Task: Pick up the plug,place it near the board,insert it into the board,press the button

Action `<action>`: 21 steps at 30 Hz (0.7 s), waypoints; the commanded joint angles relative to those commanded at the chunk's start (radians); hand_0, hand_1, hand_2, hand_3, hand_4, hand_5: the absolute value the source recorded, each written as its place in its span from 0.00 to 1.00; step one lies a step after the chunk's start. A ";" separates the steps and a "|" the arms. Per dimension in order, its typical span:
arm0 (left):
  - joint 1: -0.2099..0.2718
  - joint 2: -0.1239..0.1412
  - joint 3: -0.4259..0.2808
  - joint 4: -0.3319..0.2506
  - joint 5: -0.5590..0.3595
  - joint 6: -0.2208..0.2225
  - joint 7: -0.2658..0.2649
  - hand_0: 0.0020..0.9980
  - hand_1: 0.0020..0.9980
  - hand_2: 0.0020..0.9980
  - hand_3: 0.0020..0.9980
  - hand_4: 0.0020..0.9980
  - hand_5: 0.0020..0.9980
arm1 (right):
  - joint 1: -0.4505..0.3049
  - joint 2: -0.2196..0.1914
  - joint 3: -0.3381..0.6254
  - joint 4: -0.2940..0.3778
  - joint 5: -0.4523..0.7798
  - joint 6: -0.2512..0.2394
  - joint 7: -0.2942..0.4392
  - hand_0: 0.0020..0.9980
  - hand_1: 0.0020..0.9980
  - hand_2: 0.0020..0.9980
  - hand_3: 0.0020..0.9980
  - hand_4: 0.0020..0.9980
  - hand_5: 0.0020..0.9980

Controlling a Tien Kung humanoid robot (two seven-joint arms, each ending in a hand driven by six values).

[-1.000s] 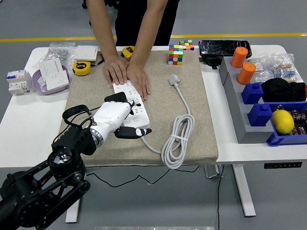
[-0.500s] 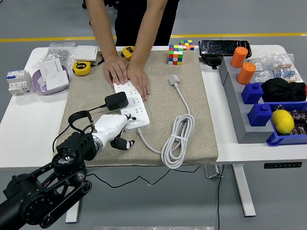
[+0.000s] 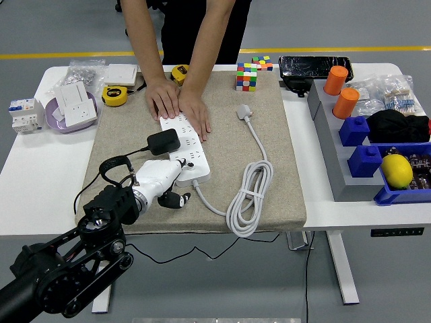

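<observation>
Left hand (image 3: 161, 183), white with black fingertips, sits at lower left of centre; fingers (image 3: 176, 198) curled under, holding nothing, knuckles at the near end of the power strip (image 3: 183, 149). Black left arm (image 3: 67, 269) runs off to the lower-left corner. Right arm not seen.

Black plug (image 3: 163, 142) is seated in the strip, on its left side near the middle, just above the robot hand, its black cable (image 3: 114, 163) looping down-left toward the arm. Strip is white, long axis running upper-left to lower-right on the beige mat (image 3: 269, 202). Strip's own white cord (image 3: 250, 195) leaves the near end, coils at centre, ends in a white plug (image 3: 244, 111) pointing to the upper part of the frame.

Person's hands (image 3: 178, 101) lie flat, palms down, on the strip's far end and the mat, pinning it.

Rubik's cube (image 3: 247, 76) at the mat's top edge.
</observation>
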 joint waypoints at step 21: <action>-0.005 0.009 -0.010 0.010 0.013 -0.020 -0.008 0.17 0.05 0.14 0.85 0.63 0.19 | 0.004 0.001 0.001 0.000 0.007 -0.002 0.001 0.62 0.58 0.62 0.54 0.88 0.61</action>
